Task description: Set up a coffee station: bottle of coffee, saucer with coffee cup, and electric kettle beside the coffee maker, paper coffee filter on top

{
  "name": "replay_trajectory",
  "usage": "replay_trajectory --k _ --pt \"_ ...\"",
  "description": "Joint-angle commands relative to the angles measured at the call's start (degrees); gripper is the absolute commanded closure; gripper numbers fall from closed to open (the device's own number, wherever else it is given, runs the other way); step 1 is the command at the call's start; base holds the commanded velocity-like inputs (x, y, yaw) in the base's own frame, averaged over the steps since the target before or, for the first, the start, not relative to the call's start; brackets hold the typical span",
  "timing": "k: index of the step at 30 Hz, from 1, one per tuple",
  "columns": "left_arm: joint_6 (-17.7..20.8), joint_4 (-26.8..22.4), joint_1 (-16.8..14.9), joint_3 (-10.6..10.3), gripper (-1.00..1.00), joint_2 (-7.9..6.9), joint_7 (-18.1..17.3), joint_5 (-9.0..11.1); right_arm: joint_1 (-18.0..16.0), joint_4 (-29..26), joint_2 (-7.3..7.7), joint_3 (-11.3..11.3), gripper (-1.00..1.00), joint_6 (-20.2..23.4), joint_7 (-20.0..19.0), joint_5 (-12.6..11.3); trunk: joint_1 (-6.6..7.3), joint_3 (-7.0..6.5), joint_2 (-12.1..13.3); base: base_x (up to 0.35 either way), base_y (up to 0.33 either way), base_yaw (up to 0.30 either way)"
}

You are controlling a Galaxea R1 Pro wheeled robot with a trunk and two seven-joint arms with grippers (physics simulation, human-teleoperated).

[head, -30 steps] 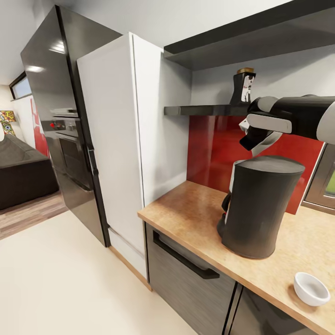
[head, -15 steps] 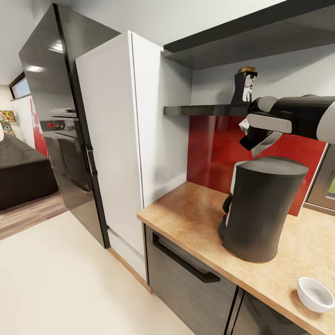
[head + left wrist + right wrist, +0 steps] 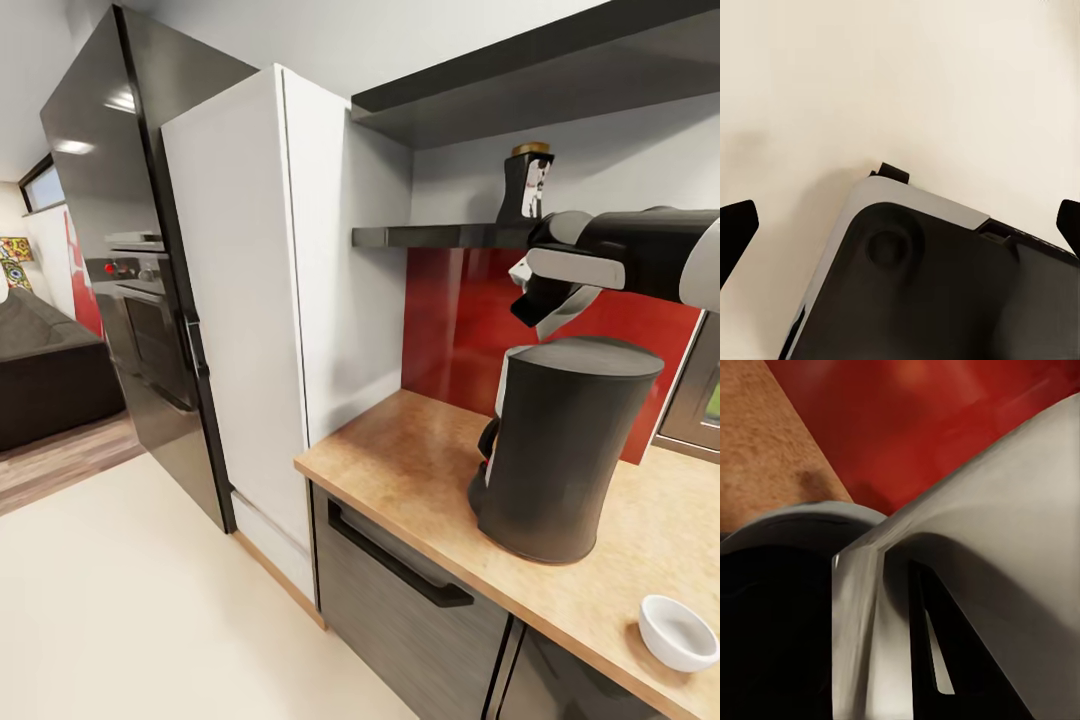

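We note our right claw [image 3: 535, 312] has edged slightly left above the coffee maker [image 3: 560, 445] on the table [image 3: 420, 450]; its opening we cannot tell. Coffee bottle [image 3: 527, 185] remains shelved.

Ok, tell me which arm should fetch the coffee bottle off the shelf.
Right. The right arm is raised over the coffee maker, just below the shelf holding the bottle. The left wrist camera looks down at floor, so that arm seems low.

black gripper finger [image 3: 967, 585] close up, red backsplash [image 3: 922, 420], wooden countertop [image 3: 765, 450]
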State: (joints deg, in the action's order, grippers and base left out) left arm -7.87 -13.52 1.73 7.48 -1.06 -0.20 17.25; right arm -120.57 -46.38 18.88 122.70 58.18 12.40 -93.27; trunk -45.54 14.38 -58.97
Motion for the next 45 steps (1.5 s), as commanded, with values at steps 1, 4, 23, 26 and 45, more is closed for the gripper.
replay_trajectory --k 1,4,23,26,45 --pt "0.0 -0.1 0.0 0.0 -1.0 0.01 0.0 0.4 -0.1 -0.2 0.01 0.2 1.0 -0.1 0.6 -0.7 -0.01 0.1 0.0 0.0 0.0 0.0" --pt "0.0 -0.1 0.0 0.0 -1.0 0.01 0.0 0.4 -0.1 -0.3 0.01 0.2 1.0 -0.1 0.6 -0.7 -0.01 0.17 0.0 0.0 0.0 0.0" --pt "0.0 -0.1 0.0 0.0 -1.0 0.01 0.0 0.4 -0.1 -0.3 0.01 0.2 1.0 -0.1 0.6 -0.7 -0.01 0.58 0.0 0.001 0.001 0.0" --pt "0.0 -0.1 0.0 0.0 -1.0 0.01 0.0 0.4 -0.1 -0.3 0.01 0.2 1.0 -0.1 0.6 -0.7 -0.01 0.59 0.0 0.076 0.086 0.0" --pt "0.0 -0.1 0.0 0.0 -1.0 0.01 0.0 0.4 -0.1 -0.2 0.01 0.2 1.0 -0.1 0.6 -0.7 -0.01 0.59 0.0 0.025 0.026 0.0"
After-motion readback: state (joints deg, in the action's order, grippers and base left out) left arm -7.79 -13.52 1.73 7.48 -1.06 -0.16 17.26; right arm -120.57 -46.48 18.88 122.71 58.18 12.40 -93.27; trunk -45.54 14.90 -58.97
